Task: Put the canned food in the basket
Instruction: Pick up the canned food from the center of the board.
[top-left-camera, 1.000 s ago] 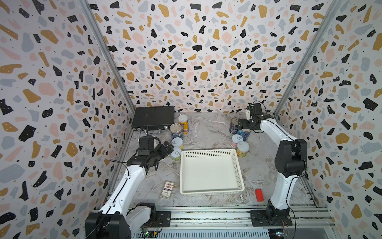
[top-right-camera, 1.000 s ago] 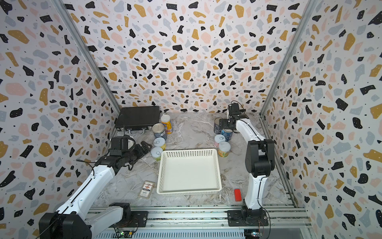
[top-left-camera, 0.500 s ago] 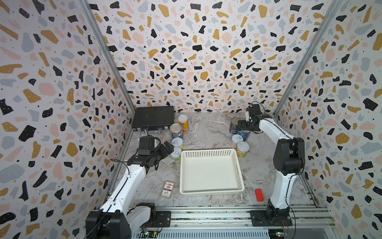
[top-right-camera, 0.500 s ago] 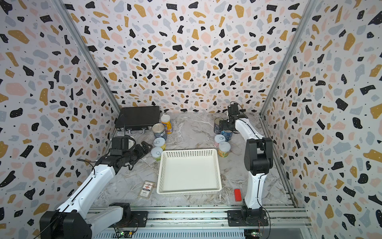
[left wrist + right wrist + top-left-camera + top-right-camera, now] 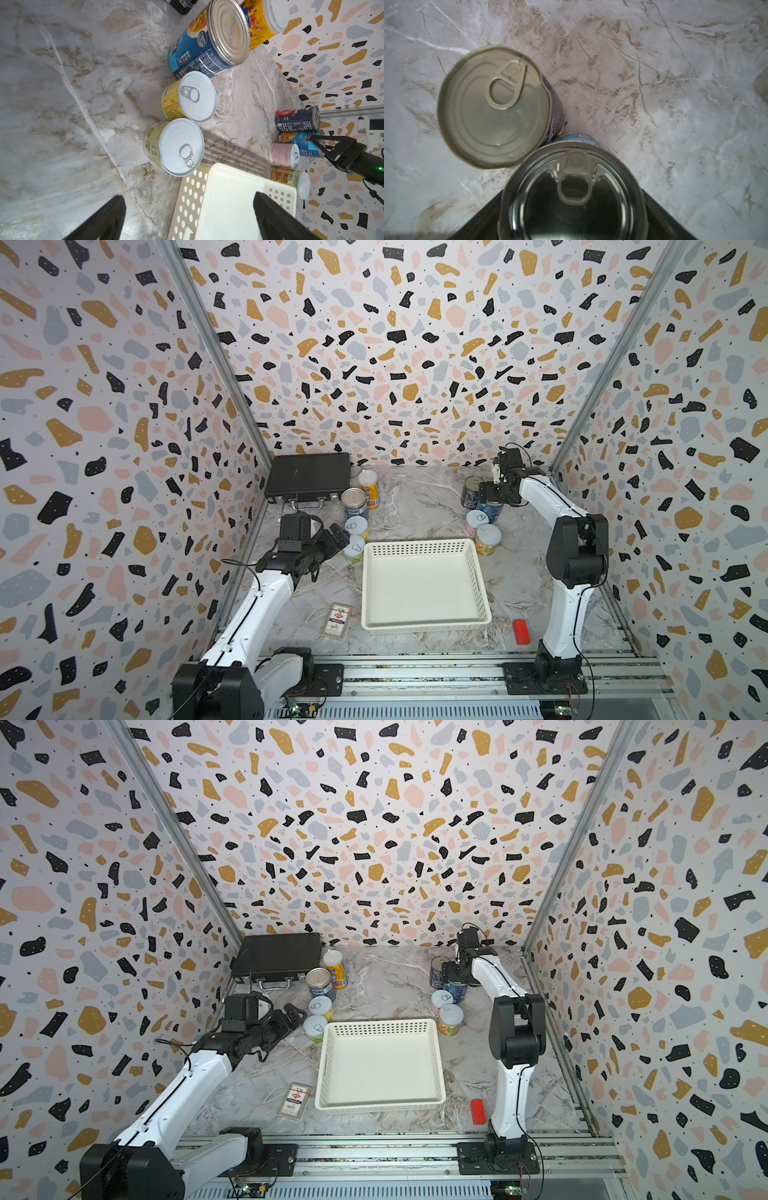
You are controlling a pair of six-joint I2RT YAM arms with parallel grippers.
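Eight tins of food stand upright on the marble table (image 5: 415, 497), all outside the white perforated basket (image 5: 415, 549): a green-labelled can (image 5: 354, 548), a yellow-labelled can (image 5: 356, 527), a big blue-labelled tin (image 5: 354, 502) and a tall yellow can (image 5: 368, 487) off its far left corner, and a peach can (image 5: 488, 539), a pink can (image 5: 476, 521), a light-blue tin (image 5: 571, 197) and a dark-blue tin (image 5: 494, 106) off its far right corner. The left claw (image 5: 343, 536) hangs released, fingers spread wide, just beside the green-labelled can. The right claw (image 5: 489, 497) straddles the light-blue tin from above, a finger on either side of its metal top, though I cannot tell whether it is pressing the tin.
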